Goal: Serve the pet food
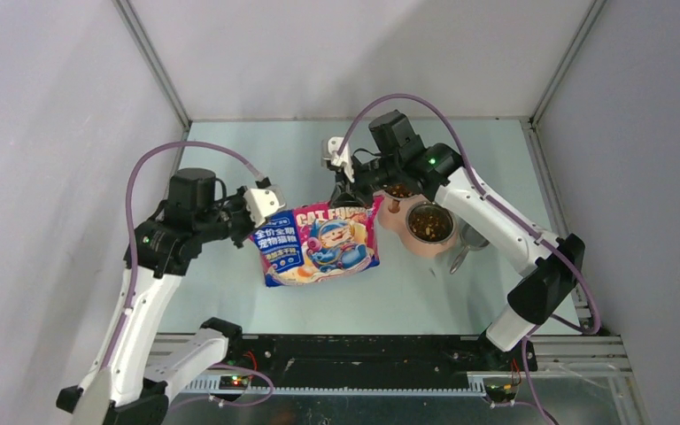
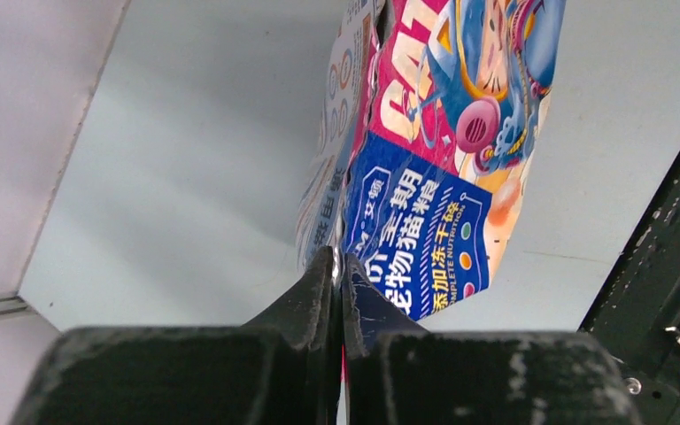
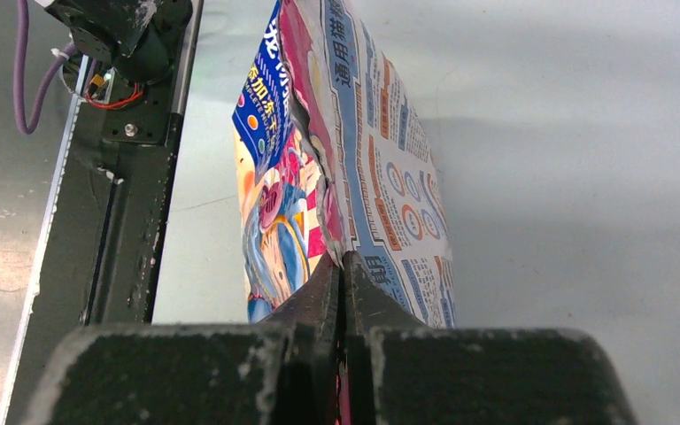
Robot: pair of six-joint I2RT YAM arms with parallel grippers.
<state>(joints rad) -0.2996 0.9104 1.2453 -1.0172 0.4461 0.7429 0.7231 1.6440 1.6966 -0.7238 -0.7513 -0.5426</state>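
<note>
The glossy blue, pink and red cartoon-printed bag (image 1: 323,243) hangs above the table between both grippers. My left gripper (image 1: 269,227) is shut on the bag's left edge; in the left wrist view (image 2: 338,267) the bag (image 2: 425,168) stretches away from its closed fingers. My right gripper (image 1: 352,197) is shut on the bag's upper right corner; in the right wrist view (image 3: 343,266) it pinches the torn top edge of the bag (image 3: 381,150). Pet food, dark brown kibble (image 1: 428,223), lies in a pink double bowl (image 1: 410,242) just right of the bag.
A grey metal scoop (image 1: 469,239) lies on the table right of the bowl. The black base rail (image 1: 381,354) runs along the table's near edge and shows in the right wrist view (image 3: 128,204). Grey walls enclose the table on three sides.
</note>
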